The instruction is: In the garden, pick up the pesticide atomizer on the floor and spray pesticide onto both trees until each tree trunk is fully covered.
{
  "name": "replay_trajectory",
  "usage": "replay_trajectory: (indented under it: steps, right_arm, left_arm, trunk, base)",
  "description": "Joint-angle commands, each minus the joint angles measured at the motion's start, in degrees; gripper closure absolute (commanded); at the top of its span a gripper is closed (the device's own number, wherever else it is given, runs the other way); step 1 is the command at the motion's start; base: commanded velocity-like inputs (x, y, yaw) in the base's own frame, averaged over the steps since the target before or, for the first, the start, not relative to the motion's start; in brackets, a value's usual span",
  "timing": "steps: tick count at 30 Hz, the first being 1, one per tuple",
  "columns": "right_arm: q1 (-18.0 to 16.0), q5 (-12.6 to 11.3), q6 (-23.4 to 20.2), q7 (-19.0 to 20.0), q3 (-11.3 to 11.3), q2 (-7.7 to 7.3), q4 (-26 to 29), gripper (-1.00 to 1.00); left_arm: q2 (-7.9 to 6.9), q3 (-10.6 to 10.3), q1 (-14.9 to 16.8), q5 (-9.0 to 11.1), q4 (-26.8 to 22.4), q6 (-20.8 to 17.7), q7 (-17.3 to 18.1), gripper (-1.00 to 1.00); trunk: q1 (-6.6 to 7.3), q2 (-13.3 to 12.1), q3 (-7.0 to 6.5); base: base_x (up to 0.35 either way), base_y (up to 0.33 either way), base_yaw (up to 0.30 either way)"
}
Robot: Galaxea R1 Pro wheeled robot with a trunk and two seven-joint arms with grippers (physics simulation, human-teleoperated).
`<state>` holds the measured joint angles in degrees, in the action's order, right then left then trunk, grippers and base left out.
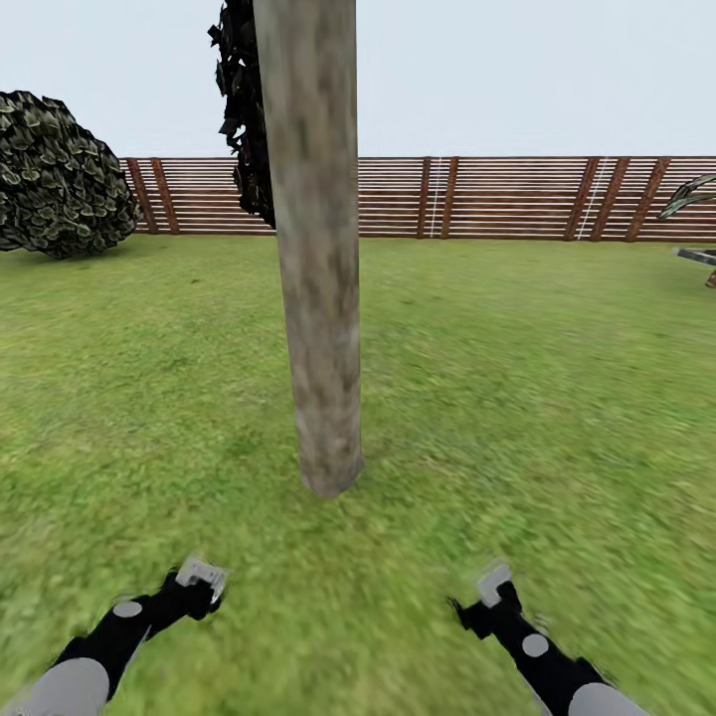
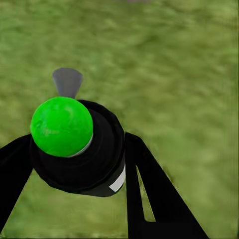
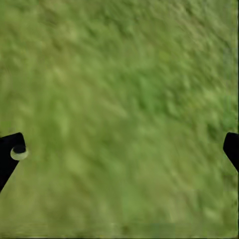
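Low over the lawn, the left pincer clamps the pesticide atomizer; the right pincer gapes wide.

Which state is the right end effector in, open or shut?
Open: the right end effector shows its black fingertips far apart over grass.

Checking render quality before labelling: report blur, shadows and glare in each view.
Head view: tree trunk fairly crisp, no cast shadow; lawn smeared near both arms. Left wrist view: pesticide atomizer soft-edged, its green cap evenly lit, without glare. Right wrist view: the grass is blurred.
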<state>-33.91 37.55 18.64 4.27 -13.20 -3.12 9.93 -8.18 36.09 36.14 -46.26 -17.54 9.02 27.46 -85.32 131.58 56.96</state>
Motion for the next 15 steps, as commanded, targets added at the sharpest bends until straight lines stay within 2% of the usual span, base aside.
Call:
replay_trajectory:
  steps: [1, 2, 5, 6, 8, 9, 10, 12, 14, 15]
  right_arm:
    - [-0.02, -0.38, 1.12, -6.64, -0.76, 0.24, -2.86, -1.0]
    - [0.25, -8.45, 3.28, -12.31, -1.97, 0.06, -5.34, -1.0]
    - [0.68, -20.12, 3.81, -13.19, -2.89, -0.54, -5.74, -1.0]
    - [0.84, -24.02, 3.96, -13.34, -3.06, -1.04, -5.81, -1.0]
    - [1.42, -26.8, 4.11, -13.34, -3.17, -1.85, -5.81, -1.0]
    - [1.64, -27.46, 4.16, -13.24, -3.2, -2.38, -5.81, -1.0]
    - [1.78, -27.84, 4.17, -13.17, -3.22, -2.74, -5.81, -1.0]
    - [1.87, -28.1, 4.2, -13.08, -3.19, -3.05, -5.8, -1.0]
    - [1.92, -28.16, 4.2, -13.07, -3.16, -3.1, -5.82, -1.0]
    - [2.1, -28.19, 4.15, -13.06, -3.15, -3.15, -5.86, -1.0]
  left_arm:
    - [0.91, 1.76, 0.07, -0.35, 2.03, 0.23, -5.72, 1.0]
    - [3.52, 2.65, 0.07, -0.06, 3.29, 0.07, -15.2, 1.0]
    - [4.33, 3.63, 0.01, 1.49, 3.68, -1.15, -17.93, 1.0]
    - [4.45, 4.05, -0.01, 2.32, 4.02, -2.75, -18.38, 1.0]
    - [4.71, 4.15, -0.02, 2.98, 4.53, -6.52, -18.6, 1.0]
    - [5.43, 3.9, -0.06, 2.79, 4.81, -8.31, -18.52, 1.0]
    - [6.37, 3.59, -0.08, 2.21, 5.02, -9.33, -18.52, 1.0]
    - [7.32, 3.31, -0.1, 1.14, 5.13, -10.23, -18.64, 1.0]
    - [7.59, 3.31, -0.06, 0.98, 5.13, -11.4, -18.71, 1.0]
    - [7.69, 3.38, -0.04, 1.08, 4.97, -13.39, -18.66, 1.0]
  trunk:
    - [0.02, 0.02, 0.04]
    - [0.02, 0.02, 0.04]
    - [0.02, 0.02, 0.04]
    - [0.02, 0.02, 0.04]
    - [0.02, 0.02, 0.04]
    - [0.02, 0.02, 0.04]
    - [0.02, 0.02, 0.04]
    - [0.02, 0.02, 0.04]
    - [0.02, 0.02, 0.04]
    - [0.02, 0.02, 0.04]
  base:
    - [0.0, 0.0, 0.0]
    - [0.0, 0.0, 0.0]
    - [0.0, 0.0, 0.0]
    - [0.0, 0.0, 0.0]
    - [0.0, 0.0, 0.0]
    - [0.0, 0.0, 0.0]
    - [0.0, 0.0, 0.0]
    - [0.0, 0.0, 0.0]
    - [0.0, 0.0, 0.0]
    - [0.0, 0.0, 0.0]
